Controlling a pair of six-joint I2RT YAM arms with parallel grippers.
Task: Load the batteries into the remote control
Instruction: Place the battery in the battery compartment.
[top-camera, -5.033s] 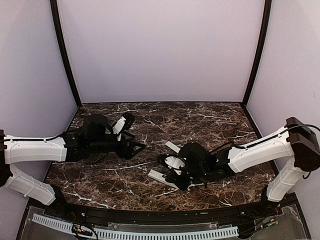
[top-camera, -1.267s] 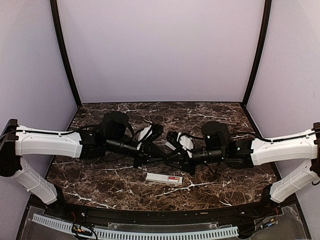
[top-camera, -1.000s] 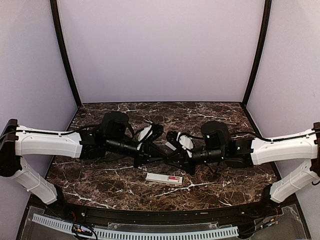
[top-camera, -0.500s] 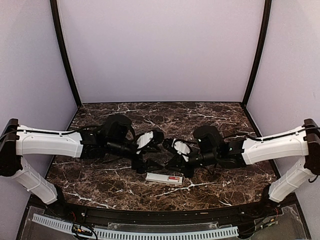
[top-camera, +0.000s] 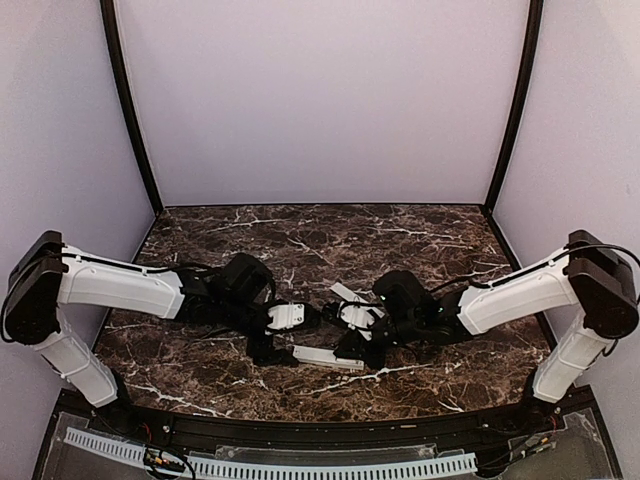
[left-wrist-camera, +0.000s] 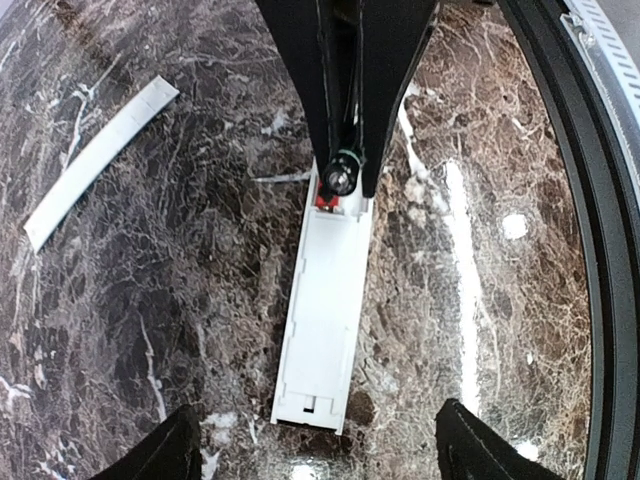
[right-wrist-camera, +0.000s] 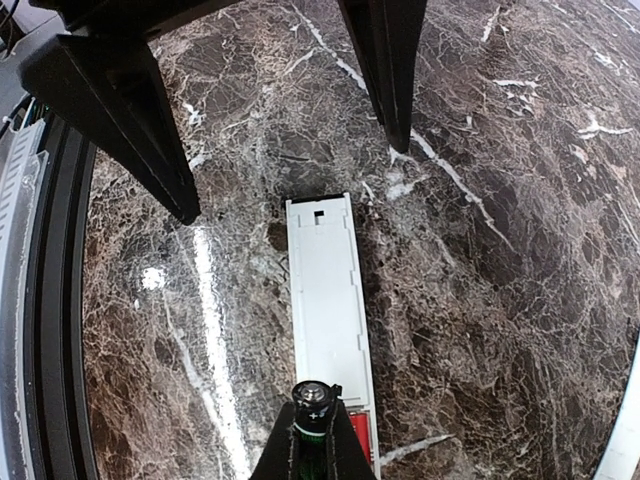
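dark brown marble tabletop (top-camera: 400, 235) with white veins. thin flat white cover plate (left-wrist-camera: 100, 160) lying flat on the marble, set diagonally. pale lilac walls (top-camera: 320, 100) behind and at both sides, black corner posts (top-camera: 128, 110) between them. black curved rim (top-camera: 300, 432) along near edge, white slotted strip (top-camera: 300, 466) just below.

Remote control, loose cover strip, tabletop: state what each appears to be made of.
Remote control: matte white moulded plastic, judging by its clip notches.
Cover strip: likely the same plastic, thin and flat.
Tabletop: glossy dark marble look with white veins and glare spots; real stone or laminate, cannot tell.
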